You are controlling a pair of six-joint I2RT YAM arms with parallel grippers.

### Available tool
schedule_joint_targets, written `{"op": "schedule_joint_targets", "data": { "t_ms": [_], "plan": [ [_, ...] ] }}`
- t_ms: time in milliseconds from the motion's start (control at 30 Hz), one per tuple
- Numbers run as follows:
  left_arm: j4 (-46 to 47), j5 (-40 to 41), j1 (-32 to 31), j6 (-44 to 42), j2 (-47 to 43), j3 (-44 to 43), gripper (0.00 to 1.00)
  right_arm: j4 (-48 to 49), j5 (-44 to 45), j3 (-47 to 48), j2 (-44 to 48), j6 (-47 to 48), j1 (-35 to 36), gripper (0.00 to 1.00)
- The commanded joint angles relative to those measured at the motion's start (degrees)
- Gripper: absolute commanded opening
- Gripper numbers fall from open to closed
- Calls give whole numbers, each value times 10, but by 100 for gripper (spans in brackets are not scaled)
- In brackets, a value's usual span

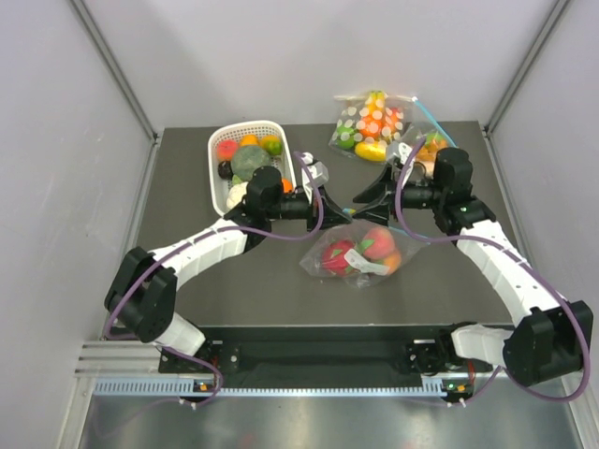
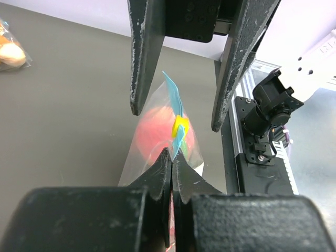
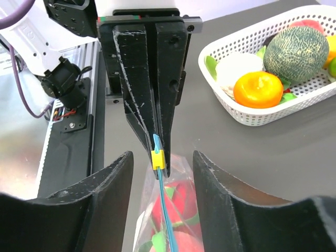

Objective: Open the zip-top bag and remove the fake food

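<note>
The zip-top bag [image 1: 360,254] lies mid-table with its teal zip edge lifted toward both grippers. Inside it is the fake food: a pink-red dragon fruit [image 1: 337,255], an orange-coloured fruit [image 1: 377,241] and a peach [image 1: 392,261]. My left gripper [image 1: 334,208] is shut on the end of the bag's zip strip, and its pinch shows in the left wrist view [image 2: 171,153]. My right gripper [image 1: 368,196] is open. In the right wrist view its fingers straddle the yellow slider [image 3: 158,159] on the teal strip [image 3: 166,210] without touching it.
A white basket [image 1: 214,178] of toy produce stands at the back left and shows in the right wrist view [image 3: 273,113]. A polka-dot bag [image 1: 370,122] and a smaller clear bag of orange pieces [image 1: 428,148] lie at the back right.
</note>
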State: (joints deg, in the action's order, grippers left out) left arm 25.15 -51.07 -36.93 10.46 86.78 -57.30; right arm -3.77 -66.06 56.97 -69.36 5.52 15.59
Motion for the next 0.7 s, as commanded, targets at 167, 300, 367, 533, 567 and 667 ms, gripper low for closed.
{"op": "schedule_joint_targets", "data": {
  "t_ms": [167,300,367,533,567,667],
  "plan": [
    [-9,-19,-5,-9,2,-34,0,0,-41,7,9,45,19,44],
    [-10,-21,-10,-9,5,-37,0,-18,-39,16,0,57,23,40],
    [-11,-20,-13,-9,6,-38,0,-21,-38,17,-2,61,24,36],
    [-11,-18,-14,-10,7,-38,0,-40,-28,22,-6,74,29,33],
    [-11,-18,-14,-10,6,-38,0,-43,-24,23,-9,76,29,29],
    [-12,-16,-15,-11,3,-37,0,-55,-20,28,-16,84,31,19]
  ]
}}
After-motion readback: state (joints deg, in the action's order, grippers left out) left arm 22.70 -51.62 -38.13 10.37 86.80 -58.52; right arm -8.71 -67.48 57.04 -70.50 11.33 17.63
